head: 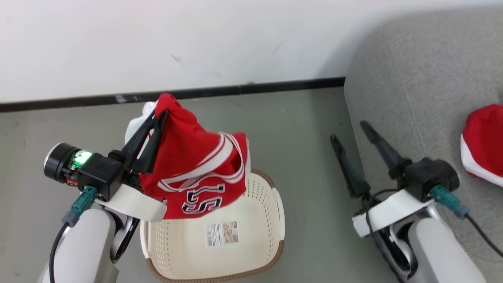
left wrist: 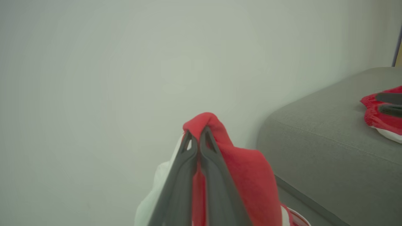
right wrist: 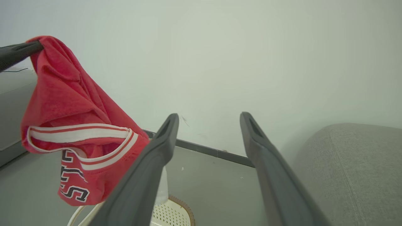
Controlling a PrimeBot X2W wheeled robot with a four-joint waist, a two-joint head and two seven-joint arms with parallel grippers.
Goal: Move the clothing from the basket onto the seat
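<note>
L tool (head: 160, 114) pinches red jersey (head: 196, 165) over basket (head: 281, 245); R tool (head: 349, 131) gapes empty. Thin pinch may slip en route to sofa (head: 416, 70).

A plain white wall (head: 235, 39) stood at the back, marked by a few faint scuffs. A thin black baseboard (head: 275, 87) ran along its foot. Below it lay a smooth grey-green floor (head: 306, 157). At the right, a grey fabric sofa (head: 424, 78) with rounded edges met the wall under soft, even light.

Home-like living room: grey sofa (head: 416, 78), laundry basket (head: 261, 196), plain white wall (head: 196, 39).
</note>
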